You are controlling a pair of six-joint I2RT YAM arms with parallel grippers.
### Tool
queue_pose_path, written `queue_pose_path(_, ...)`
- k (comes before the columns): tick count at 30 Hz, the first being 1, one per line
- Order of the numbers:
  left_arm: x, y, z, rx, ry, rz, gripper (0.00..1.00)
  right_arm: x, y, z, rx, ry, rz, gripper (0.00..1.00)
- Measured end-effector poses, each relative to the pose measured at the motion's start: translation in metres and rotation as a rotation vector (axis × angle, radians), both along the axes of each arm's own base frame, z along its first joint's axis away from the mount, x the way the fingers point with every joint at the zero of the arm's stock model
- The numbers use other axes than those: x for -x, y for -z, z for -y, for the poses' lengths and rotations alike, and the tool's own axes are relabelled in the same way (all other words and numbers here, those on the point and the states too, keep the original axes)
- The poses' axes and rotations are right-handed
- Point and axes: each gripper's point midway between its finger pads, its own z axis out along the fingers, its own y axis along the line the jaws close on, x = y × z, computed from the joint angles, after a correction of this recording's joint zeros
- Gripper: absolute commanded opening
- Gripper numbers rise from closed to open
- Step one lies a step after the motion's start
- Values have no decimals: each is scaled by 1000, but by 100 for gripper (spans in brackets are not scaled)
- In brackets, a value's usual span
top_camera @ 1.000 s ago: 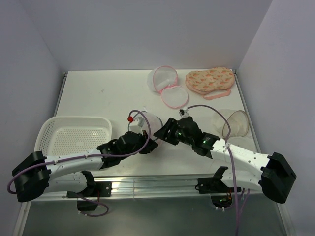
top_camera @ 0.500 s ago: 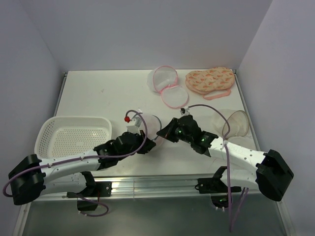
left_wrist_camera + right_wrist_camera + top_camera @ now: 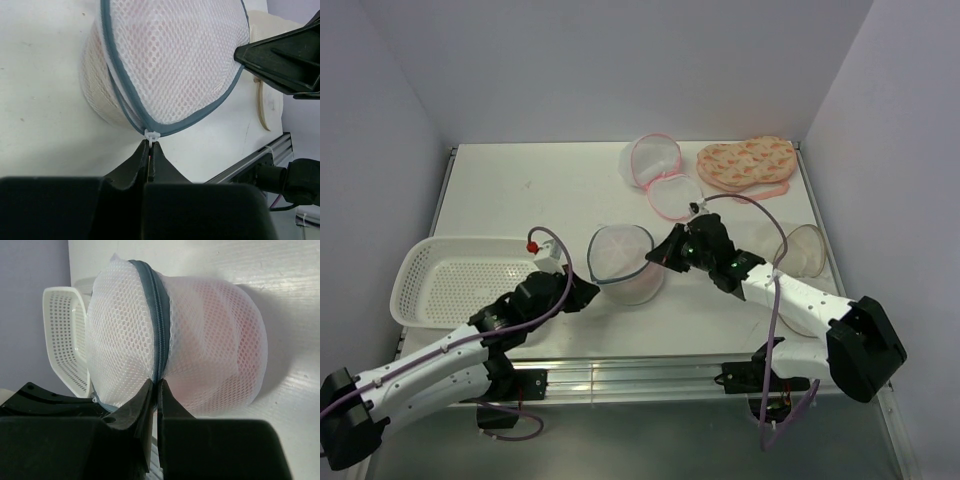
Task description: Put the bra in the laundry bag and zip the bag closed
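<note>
The laundry bag (image 3: 621,262), white mesh with a grey zip rim, stands in the middle of the table with a pink bra showing through the mesh. My left gripper (image 3: 592,291) is at its left side, shut on the white zip pull (image 3: 151,134) on the grey rim, as the left wrist view shows (image 3: 150,145). My right gripper (image 3: 662,258) is at the bag's right side, shut on the grey zip rim (image 3: 161,335). The right wrist view (image 3: 159,384) shows the bag (image 3: 210,345) bulging to both sides of the zip.
A white perforated basket (image 3: 460,278) stands at the left. A pink-rimmed mesh bag (image 3: 662,180) and a peach patterned padded piece (image 3: 745,163) lie at the back. A beige cup-shaped piece (image 3: 804,252) lies at the right, near the right arm.
My left gripper has drawn back to the left with the zip pull, away from the bag. My right gripper has shifted a little up and right, and closed on the rim. More of the bag now shows.
</note>
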Motion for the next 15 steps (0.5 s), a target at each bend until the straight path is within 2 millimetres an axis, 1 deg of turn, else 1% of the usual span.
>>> queue_pose_path(3, 0, 0, -8, 2, -13, -1, 0, -6, -3, -7, 13, -45, 7, 1)
queue_pose_path(5, 2, 1, -7, 4, -1, -2, 0, -10, -6, -12, 22, -70, 15, 2)
queue_pose_path(7, 5, 3, -5, 0, 14, -9, 0, -16, -9, -16, 29, -91, 26, 6)
queue_pose_path(8, 6, 4, -3, -4, 24, -10, 0, -18, -10, -18, 35, -101, 28, 11)
queue_pose_path(11, 15, 9, 8, -17, 73, -18, 0, -25, -12, -23, 58, -120, 33, 22)
queue_pose_path(12, 18, 11, 13, -22, 94, -22, 0, -27, -13, -24, 62, -123, 36, 32)
queue_pose_path(14, 22, 13, 25, -35, 128, -32, 0, -29, -17, -25, 77, -131, 40, 42)
queue_pose_path(15, 23, 12, 32, -38, 144, -34, 0, -30, -20, -27, 83, -134, 45, 50)
